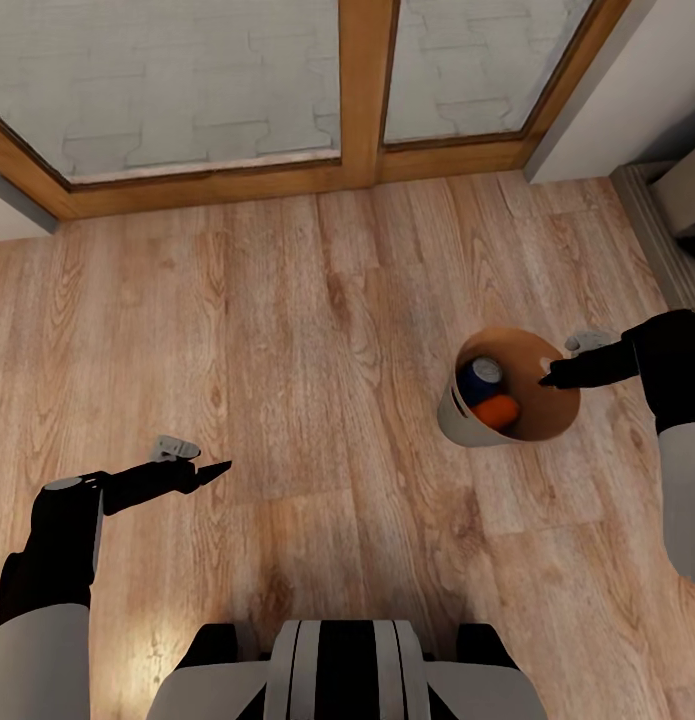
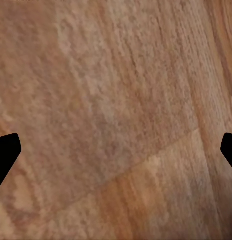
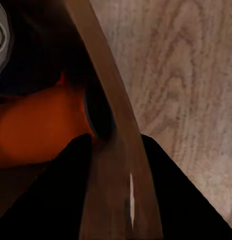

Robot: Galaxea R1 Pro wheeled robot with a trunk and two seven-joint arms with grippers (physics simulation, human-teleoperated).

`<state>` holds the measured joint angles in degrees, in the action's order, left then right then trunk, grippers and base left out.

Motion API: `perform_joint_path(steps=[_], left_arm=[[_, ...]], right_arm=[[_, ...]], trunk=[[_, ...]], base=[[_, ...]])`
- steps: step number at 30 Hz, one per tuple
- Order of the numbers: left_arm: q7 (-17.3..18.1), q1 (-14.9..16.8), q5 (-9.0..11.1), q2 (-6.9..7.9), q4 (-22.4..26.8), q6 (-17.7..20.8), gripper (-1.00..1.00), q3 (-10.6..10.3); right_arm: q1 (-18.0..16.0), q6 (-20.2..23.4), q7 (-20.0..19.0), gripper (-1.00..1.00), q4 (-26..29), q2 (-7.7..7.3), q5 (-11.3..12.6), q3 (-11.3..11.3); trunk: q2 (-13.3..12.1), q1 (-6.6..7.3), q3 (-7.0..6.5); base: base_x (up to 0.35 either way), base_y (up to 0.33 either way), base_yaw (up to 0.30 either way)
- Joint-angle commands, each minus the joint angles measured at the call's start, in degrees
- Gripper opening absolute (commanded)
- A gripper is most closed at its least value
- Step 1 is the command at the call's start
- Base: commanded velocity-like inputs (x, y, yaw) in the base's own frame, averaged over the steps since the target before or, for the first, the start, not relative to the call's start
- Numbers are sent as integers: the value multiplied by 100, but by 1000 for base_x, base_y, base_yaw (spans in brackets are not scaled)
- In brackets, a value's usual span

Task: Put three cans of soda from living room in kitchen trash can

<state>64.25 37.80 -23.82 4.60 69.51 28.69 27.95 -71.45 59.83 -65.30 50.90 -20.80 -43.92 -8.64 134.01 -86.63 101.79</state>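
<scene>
Tash can (image 1: 457, 418) with blue can (image 1: 479, 379), orange can (image 1: 498, 411); right jaws pinching rim, left spread.

head view high, facing down, wrist views close, sharing plank floor (image 1: 317, 300)

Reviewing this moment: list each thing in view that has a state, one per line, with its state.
tash can: held at its rim by the right gripper, tilted, holding cans.
blue can: inside the tash can.
orange can: inside the tash can, on its side.
right gripper: shut on the tash can's rim.
left gripper: open, empty, over the wood floor.
glass doors: closed.
</scene>
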Motion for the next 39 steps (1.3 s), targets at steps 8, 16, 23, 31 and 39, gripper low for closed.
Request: perform_joint_path(steps=[8, 16, 23, 31, 39], left_arm=[[0, 0, 2, -1, 1, 4, 100, 0], [0, 0, 9, -3, 3, 5, 100, 0], [0, 0, 9, -3, 2, 5, 100, 0], [0, 0, 9, -3, 1, 5, 100, 0], [-9, 0, 7, -3, -7, 22, 100, 0]], right_arm=[[-1, 17, 15, 100, 2, -74, 15, -6], [-1, 17, 17, 100, -1, -82, 15, -1], [-1, 17, 17, 100, -1, -82, 16, 2], [-1, 17, 15, 100, -1, -82, 15, 2], [83, 17, 24, 100, -1, -82, 15, 4]], trunk=[[0, 0, 0], [0, 0, 0], [0, 0, 0], [0, 0, 0], [-40, 22, -18]], base=[[0, 0, 0], [0, 0, 0], [0, 0, 0], [0, 0, 0], [0, 0, 0]])
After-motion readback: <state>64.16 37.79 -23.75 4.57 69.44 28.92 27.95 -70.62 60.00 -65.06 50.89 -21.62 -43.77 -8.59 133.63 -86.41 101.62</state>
